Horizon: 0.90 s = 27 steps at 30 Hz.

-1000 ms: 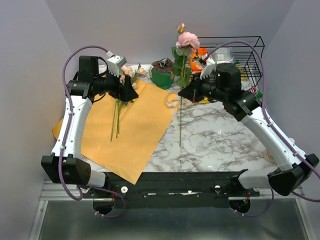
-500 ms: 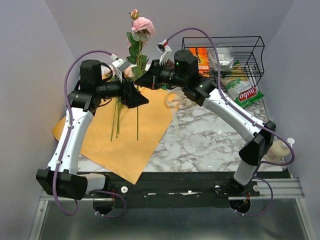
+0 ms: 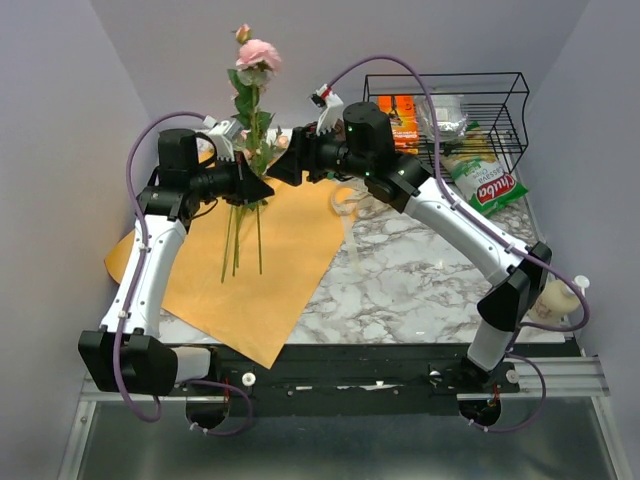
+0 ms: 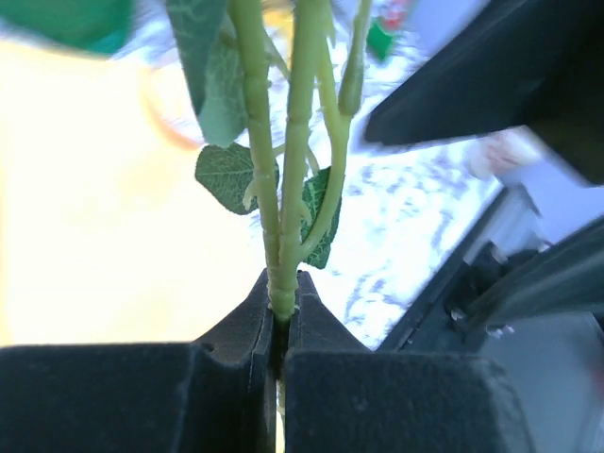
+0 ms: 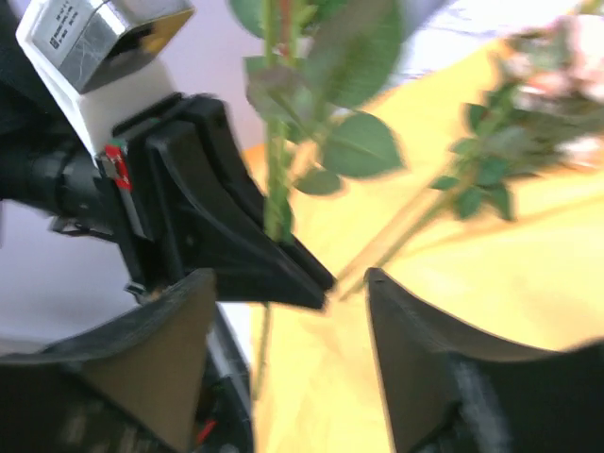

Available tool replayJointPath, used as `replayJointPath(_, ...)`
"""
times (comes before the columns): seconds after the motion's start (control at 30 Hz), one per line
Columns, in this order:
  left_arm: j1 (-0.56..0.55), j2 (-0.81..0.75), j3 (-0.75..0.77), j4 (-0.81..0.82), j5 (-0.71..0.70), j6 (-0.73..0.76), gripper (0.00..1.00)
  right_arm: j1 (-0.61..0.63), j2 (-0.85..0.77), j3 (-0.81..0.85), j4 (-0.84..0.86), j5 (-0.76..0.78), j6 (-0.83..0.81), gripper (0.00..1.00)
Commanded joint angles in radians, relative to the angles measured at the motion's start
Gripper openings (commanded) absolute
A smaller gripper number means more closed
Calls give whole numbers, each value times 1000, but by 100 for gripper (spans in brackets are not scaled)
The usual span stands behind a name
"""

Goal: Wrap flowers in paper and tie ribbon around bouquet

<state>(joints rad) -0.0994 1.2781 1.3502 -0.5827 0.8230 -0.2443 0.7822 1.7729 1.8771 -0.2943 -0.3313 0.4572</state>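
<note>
Much of the left side of the marble table (image 3: 430,270) lies under the paper (image 3: 285,270), a big orange sheet spread flat and askew, with one corner reaching the near edge. At the far right stands a black wire basket (image 3: 505,95), with a green snack bag (image 3: 487,187) lying just in front of it.

Both arms reach in over the far end of the sheet and nearly meet there. The left gripper (image 3: 262,188) is clenched on the upright rose (image 3: 252,105). Its wrist view shows the two black jaws pressed together on the green stem (image 4: 288,142), with leaves just above the grip. The rose stands almost vertical, its pink bloom high above both arms, and its lower stem hangs down below the jaws over the paper (whether the tip touches the sheet I cannot tell).

The right gripper (image 3: 282,170) sits just beside the left one, fingers spread and grasping nothing. From its own camera the rose stem (image 5: 276,160) and the left gripper's black tip show beyond the gap.

The other flowers (image 3: 233,235) lie on the paper, stems pointing toward the near edge, directly below the left gripper.

Across the paper's right edge, under the right arm, a pale loop of ribbon (image 3: 347,207) rests partly on the marble.
</note>
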Motion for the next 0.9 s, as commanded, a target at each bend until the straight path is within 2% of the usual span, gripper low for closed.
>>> replayJointPath(0.0, 72, 13, -117, 23, -232, -62, 0, -61, -52, -85, -195, 254, -172, 78)
replayJointPath(0.03, 78, 27, -149, 26, -255, -43, 0, -81, -61, -149, -212, 317, -178, 79)
replayJointPath(0.17, 79, 104, -163, 20, -361, 35, 0, -214, -84, -289, -236, 408, -196, 87)
replayJointPath(0.27, 81, 216, -125, 0, -427, 88, 0, -253, -37, -319, -247, 532, -262, 91)
replayJointPath(0.43, 87, 403, -50, -22, -528, 119, 0, -299, 164, -214, -328, 601, -302, 92)
replayJointPath(0.67, 86, 503, 21, -45, -571, 148, 1, -308, 342, -81, -365, 609, -342, 94)
replayJointPath(0.7, 86, 504, 21, -51, -573, 149, 20, -307, 356, -70, -376, 612, -342, 94)
replayJointPath(0.77, 86, 495, 12, -51, -575, 148, 45, -307, 376, -49, -378, 629, -354, 94)
replayJointPath(0.8, 86, 491, 12, -54, -578, 145, 62, -307, 397, -42, -379, 640, -360, 94)
replayJointPath(0.83, 86, 480, 18, -57, -579, 148, 68, -307, 405, -35, -378, 661, -368, 94)
replayJointPath(0.87, 86, 475, 23, -60, -581, 149, 69, -307, 416, -21, -378, 667, -385, 94)
